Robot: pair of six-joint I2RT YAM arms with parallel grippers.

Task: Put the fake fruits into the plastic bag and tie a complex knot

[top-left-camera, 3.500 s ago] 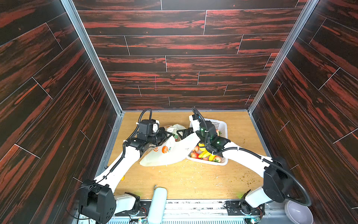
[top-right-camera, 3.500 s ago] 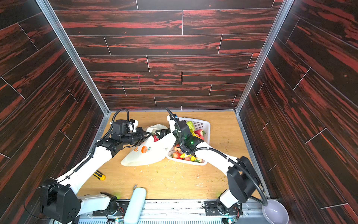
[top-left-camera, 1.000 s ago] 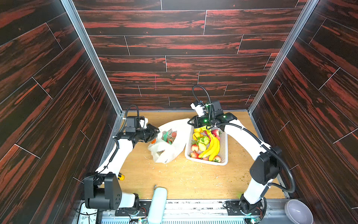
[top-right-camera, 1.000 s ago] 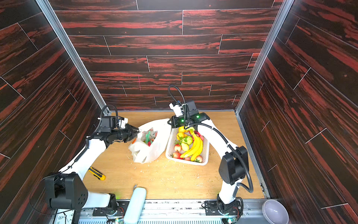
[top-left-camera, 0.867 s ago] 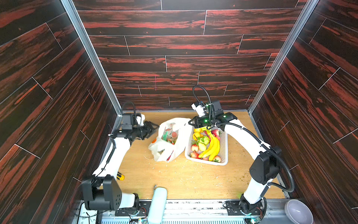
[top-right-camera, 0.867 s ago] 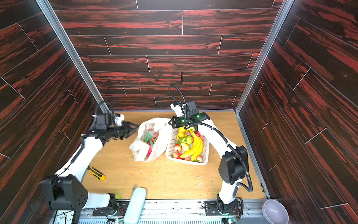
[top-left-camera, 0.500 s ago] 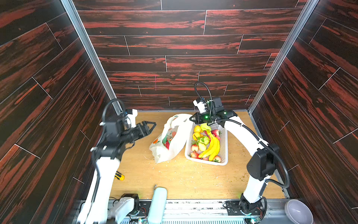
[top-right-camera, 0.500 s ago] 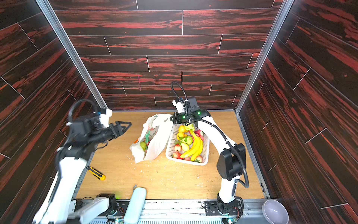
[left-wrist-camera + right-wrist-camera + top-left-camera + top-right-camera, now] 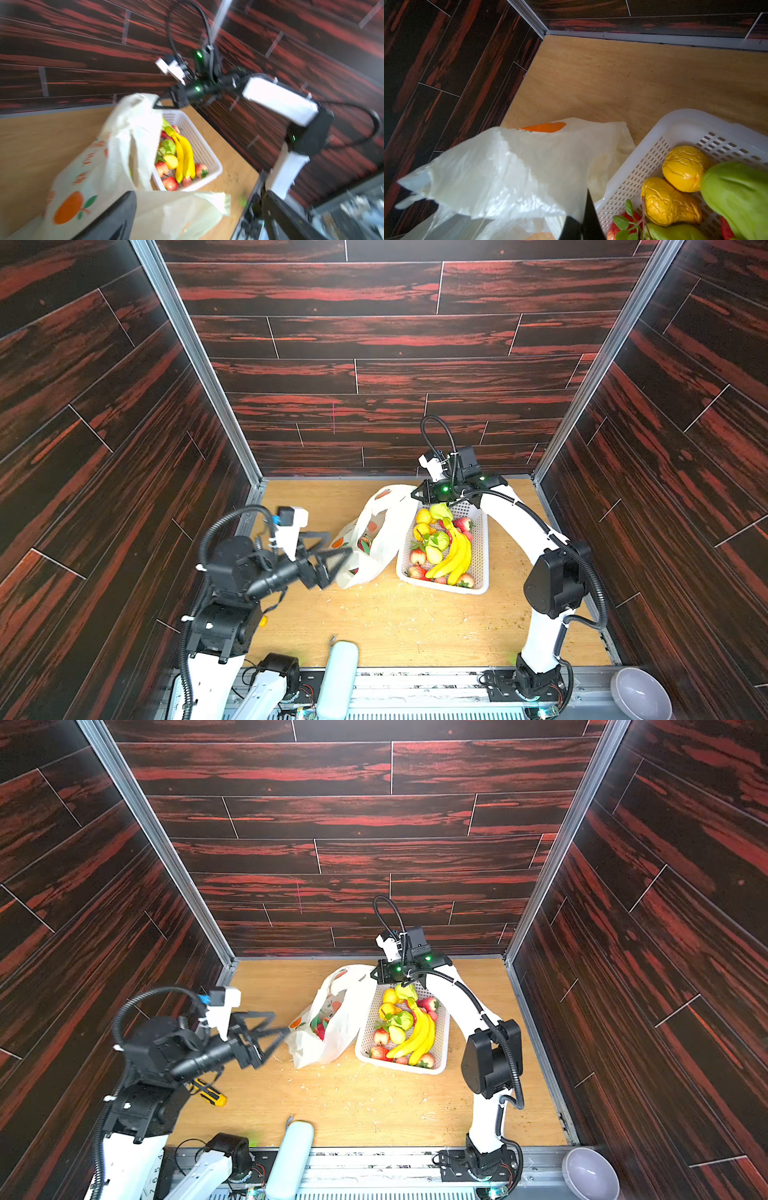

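L gripper (image 9: 340, 544): jaws spread wide, nothing held; contact w/ the thin translucent cream-white plastic bag (image 9: 388, 526), orange-printed, can't be told. R gripper (image 9: 417, 494): closed, bag's crinkled top edge pinched & held up. Bag is slumped on the wooden tabletop (image 9: 395, 622), against the white perforated plastic basket (image 9: 478, 589). Glossy toy fruits (image 9: 365, 543) are seen thru the film; smooth yellow banana bunch (image 9: 457, 556) & wrinkled lemons (image 9: 685, 168) lie in the basket.

One plastic bag (image 9: 390, 522), one basket (image 9: 478, 543), one banana bunch (image 9: 457, 556)
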